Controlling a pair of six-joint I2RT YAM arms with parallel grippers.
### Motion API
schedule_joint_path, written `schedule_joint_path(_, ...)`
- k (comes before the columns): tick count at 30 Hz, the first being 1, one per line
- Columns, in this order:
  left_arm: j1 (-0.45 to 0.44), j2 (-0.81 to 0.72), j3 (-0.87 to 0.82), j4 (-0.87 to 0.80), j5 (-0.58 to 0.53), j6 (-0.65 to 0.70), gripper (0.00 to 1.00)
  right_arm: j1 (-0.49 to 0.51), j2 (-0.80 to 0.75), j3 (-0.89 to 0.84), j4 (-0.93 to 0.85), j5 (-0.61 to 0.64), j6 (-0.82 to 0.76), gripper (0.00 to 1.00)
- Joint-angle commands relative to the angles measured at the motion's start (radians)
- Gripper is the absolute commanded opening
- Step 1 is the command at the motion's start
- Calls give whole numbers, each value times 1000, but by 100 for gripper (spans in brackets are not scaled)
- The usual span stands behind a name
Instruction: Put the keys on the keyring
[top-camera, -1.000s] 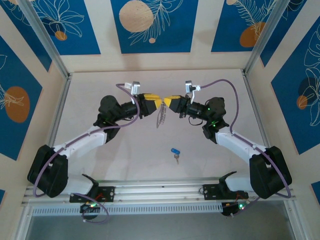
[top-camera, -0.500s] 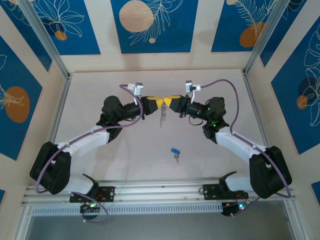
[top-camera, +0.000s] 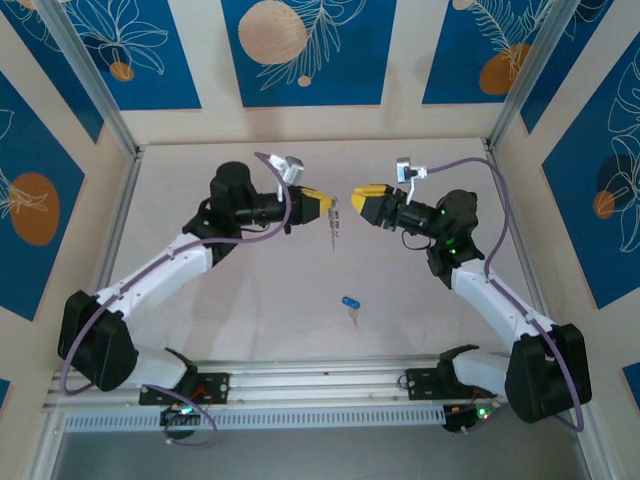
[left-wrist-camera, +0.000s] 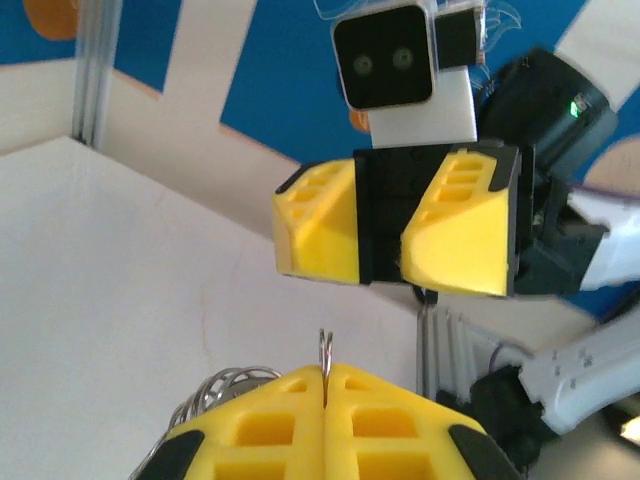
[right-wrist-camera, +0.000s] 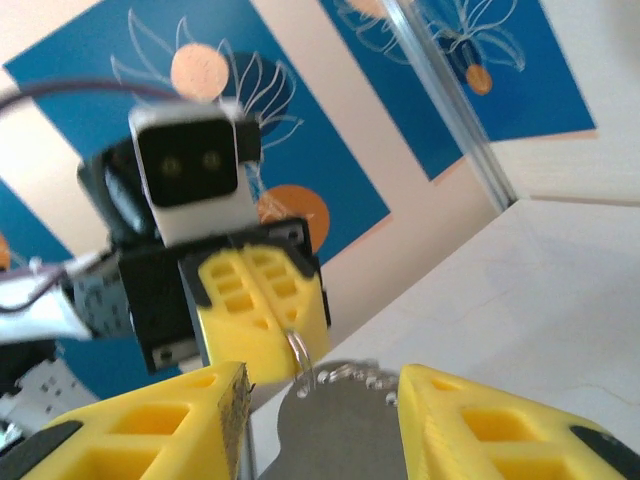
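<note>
left hand (top-camera: 327, 205) is clamped on the keyring (top-camera: 333, 228) by its thin edge, right hand (top-camera: 355, 197) spread apart; with so slight a pinch the keyring could be dropped.

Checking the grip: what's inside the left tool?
The left tool is shut on a thin wire loop of the keyring, tip poking out; the rest hangs below. The clamped stretch is hidden.

Small gap between the yellow-fingered left gripper (top-camera: 331, 203) and yellow-fingered right gripper (top-camera: 356, 196), flat grey metal keyring (top-camera: 334, 228) dangling under that gap, pale tabletop (top-camera: 270, 295) open around the small blue-headed key (top-camera: 350, 303), silver frame posts (top-camera: 105, 110) at the far corners.
</note>
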Motion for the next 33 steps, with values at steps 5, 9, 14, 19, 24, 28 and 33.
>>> schedule_joint_path(5,8,59,223,-503,123,352,0,2,-3,61,-135,-158,-96,44)
schedule_joint_path(9,8,76,247,-513,139,356,0,13,7,60,-123,-153,-95,43)
schedule_joint_path(14,8,72,235,-486,136,339,0,22,20,53,-98,-144,-86,41)
schedule_joint_path(19,8,67,221,-461,142,323,0,39,43,61,-84,-139,-82,41)
schedule_joint_path(24,8,60,214,-448,145,316,0,58,70,61,-63,-132,-77,39)
schedule_joint_path(28,8,54,209,-435,150,310,0,68,81,63,-48,-119,-68,38)
schedule_joint_path(33,9,53,201,-425,156,306,0,84,101,76,-39,-116,-64,34)
